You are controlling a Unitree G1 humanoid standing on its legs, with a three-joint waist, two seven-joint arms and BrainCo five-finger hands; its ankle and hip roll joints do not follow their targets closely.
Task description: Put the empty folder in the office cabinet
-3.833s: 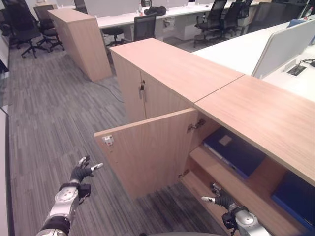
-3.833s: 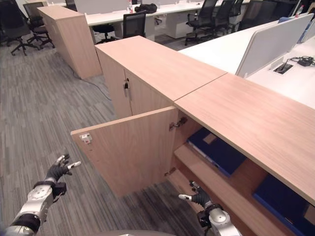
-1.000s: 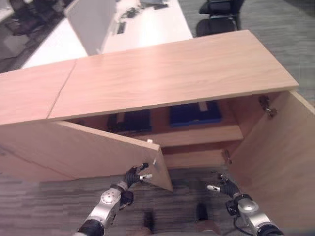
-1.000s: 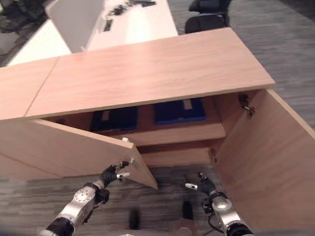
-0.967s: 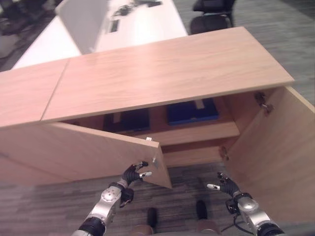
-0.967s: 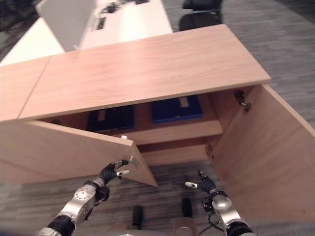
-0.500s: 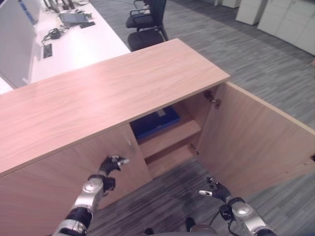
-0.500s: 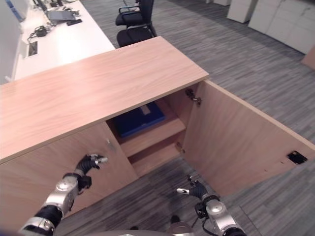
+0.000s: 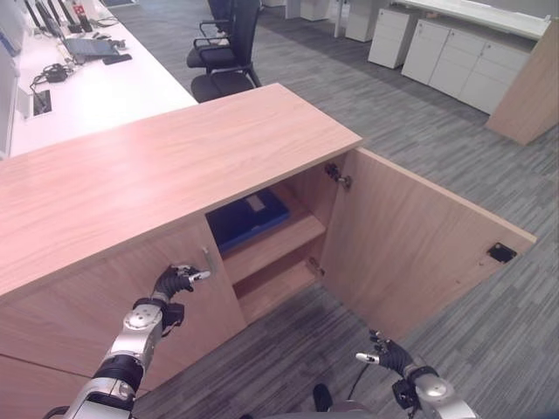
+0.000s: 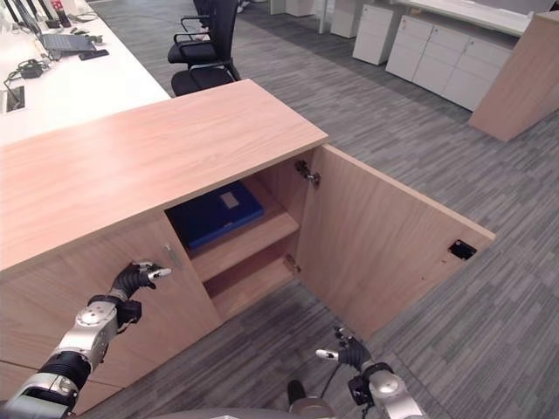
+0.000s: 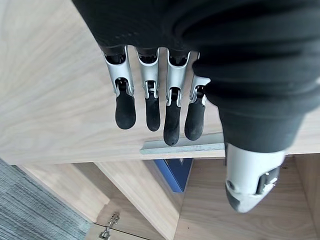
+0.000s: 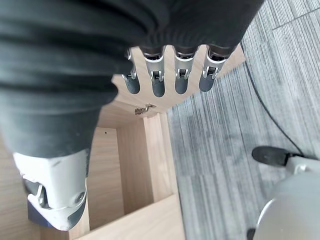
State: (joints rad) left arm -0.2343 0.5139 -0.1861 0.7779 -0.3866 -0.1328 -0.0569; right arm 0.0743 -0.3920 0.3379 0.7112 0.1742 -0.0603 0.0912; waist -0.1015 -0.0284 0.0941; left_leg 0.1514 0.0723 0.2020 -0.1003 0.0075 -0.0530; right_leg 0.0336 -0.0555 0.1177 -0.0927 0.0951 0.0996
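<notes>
A blue folder point(image 9: 247, 218) lies flat on the upper shelf inside the wooden office cabinet point(image 9: 175, 157). It also shows past the door edge in the left wrist view, as the blue folder point(image 11: 175, 172). The cabinet's left door point(image 9: 87, 305) stands shut or nearly shut. My left hand point(image 9: 172, 284) rests against it with straight fingers point(image 11: 171, 112) beside the metal handle strip point(image 11: 182, 145). The right door point(image 9: 410, 249) is swung wide open. My right hand point(image 9: 393, 356) hangs low over the carpet in front of that door, open and holding nothing.
A white desk point(image 9: 87, 78) with a laptop and cables runs behind the cabinet. Black office chairs point(image 9: 223, 52) stand at its end. White drawer units point(image 9: 437, 52) and another wooden cabinet point(image 9: 528, 87) line the far right. Grey carpet point(image 9: 454, 148) surrounds the open door.
The camera has swung round, shifting the whole scene. The left door went from half open to nearly shut, with my left hand staying on it. The right door remains open.
</notes>
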